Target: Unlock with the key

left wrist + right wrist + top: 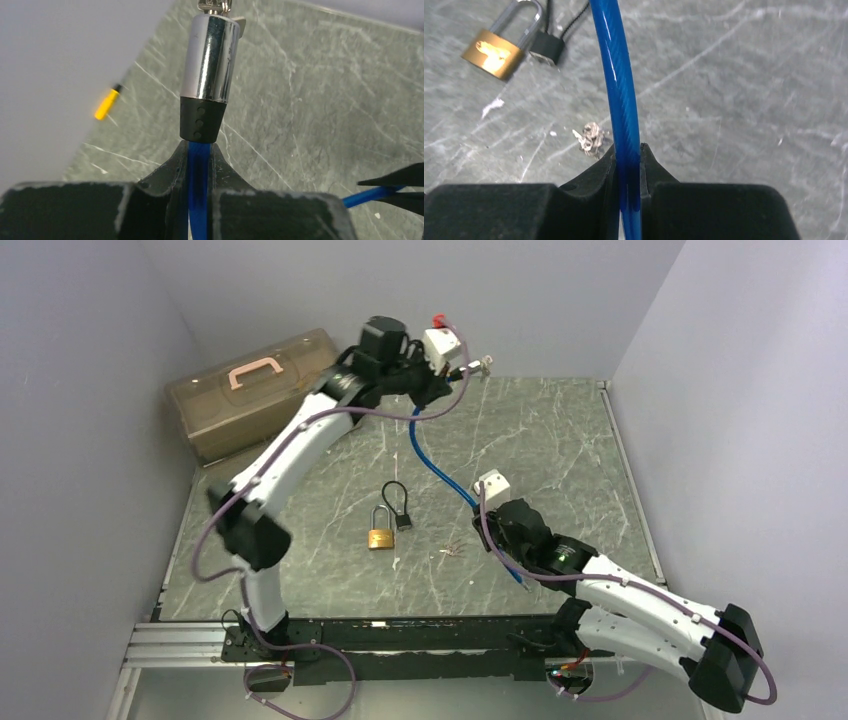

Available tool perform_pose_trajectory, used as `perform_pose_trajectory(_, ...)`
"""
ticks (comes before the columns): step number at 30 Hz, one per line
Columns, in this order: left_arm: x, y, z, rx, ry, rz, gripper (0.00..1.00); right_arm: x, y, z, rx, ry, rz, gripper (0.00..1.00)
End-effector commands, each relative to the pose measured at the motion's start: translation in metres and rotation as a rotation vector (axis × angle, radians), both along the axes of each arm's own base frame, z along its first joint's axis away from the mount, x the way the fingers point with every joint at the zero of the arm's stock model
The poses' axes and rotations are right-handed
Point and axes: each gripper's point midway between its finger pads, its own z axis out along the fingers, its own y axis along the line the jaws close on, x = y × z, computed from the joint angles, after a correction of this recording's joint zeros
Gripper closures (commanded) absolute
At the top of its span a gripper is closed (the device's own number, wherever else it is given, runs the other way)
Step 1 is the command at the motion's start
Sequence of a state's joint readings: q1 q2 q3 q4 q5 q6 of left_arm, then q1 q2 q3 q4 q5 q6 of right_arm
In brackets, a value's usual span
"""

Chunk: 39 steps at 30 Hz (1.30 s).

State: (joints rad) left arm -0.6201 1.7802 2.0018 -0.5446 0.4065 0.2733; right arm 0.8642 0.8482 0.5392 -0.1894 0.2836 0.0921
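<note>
Left end effector and right end effector each clamp the blue cable lock.

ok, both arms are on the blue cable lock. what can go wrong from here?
1. Both the left gripper and the right gripper are shut on the blue cable, so neither is free to turn the key; releasing one may let the cable swing.
2. The left grip sits below the chrome barrel, on the round cable, which could twist under key torque.
</note>
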Motion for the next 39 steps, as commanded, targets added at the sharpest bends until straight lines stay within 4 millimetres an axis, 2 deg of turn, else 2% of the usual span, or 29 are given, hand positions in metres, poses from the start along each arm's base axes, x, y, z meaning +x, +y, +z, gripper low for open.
perform_pose_trajectory(1,0.017,-0.030,-0.041,0.046,0.143,-0.062,1.00,0.011,-0.002,0.021,0.151,0.009,-0.140,0.91)
perform_pose_trajectory(2,0.028,-0.037,-0.063,0.073,0.170,-0.067,1.00,0.013,-0.004,0.016,0.150,0.027,-0.171,0.90)
perform_pose_trajectory(3,0.033,-0.039,-0.068,0.086,0.161,-0.069,1.00,0.016,-0.005,0.010,0.146,0.047,-0.194,0.89)
perform_pose_trajectory(4,0.042,-0.044,-0.086,0.111,0.169,-0.070,1.00,0.020,-0.007,0.003,0.137,0.065,-0.214,0.90)
perform_pose_trajectory(6,0.053,-0.048,-0.111,0.144,0.165,-0.066,1.00,0.030,-0.011,-0.009,0.118,0.093,-0.260,0.92)
perform_pose_trajectory(11,0.065,-0.049,-0.159,0.200,0.184,-0.051,1.00,0.061,-0.036,-0.039,0.039,0.162,-0.435,0.95)
perform_pose_trajectory(16,0.075,-0.039,-0.202,0.276,0.181,-0.004,1.00,0.083,-0.055,-0.052,-0.008,0.177,-0.535,0.88)
perform_pose_trajectory(20,0.086,-0.030,-0.232,0.335,0.192,0.040,1.00,0.093,-0.055,-0.057,-0.012,0.174,-0.535,0.69)
perform_pose_trajectory(22,0.091,-0.027,-0.245,0.357,0.209,0.063,1.00,0.096,-0.054,-0.059,-0.027,0.175,-0.532,0.64)
perform_pose_trajectory(24,0.096,-0.026,-0.256,0.368,0.226,0.079,1.00,0.098,-0.056,-0.059,-0.041,0.175,-0.543,0.58)
perform_pose_trajectory(26,0.098,-0.027,-0.262,0.365,0.243,0.084,1.00,0.100,-0.058,-0.056,-0.041,0.170,-0.554,0.57)
perform_pose_trajectory(29,0.097,-0.029,-0.270,0.357,0.275,0.088,0.94,0.100,-0.060,-0.047,-0.026,0.153,-0.559,0.52)
perform_pose_trajectory(33,0.093,-0.030,-0.277,0.354,0.308,0.078,0.80,0.098,-0.063,-0.037,-0.025,0.147,-0.556,0.44)
perform_pose_trajectory(36,0.088,-0.033,-0.280,0.351,0.330,0.046,0.70,0.095,-0.060,-0.024,0.010,0.133,-0.527,0.37)
perform_pose_trajectory(39,0.086,-0.037,-0.281,0.345,0.337,0.018,0.63,0.092,-0.058,-0.008,0.056,0.108,-0.511,0.34)
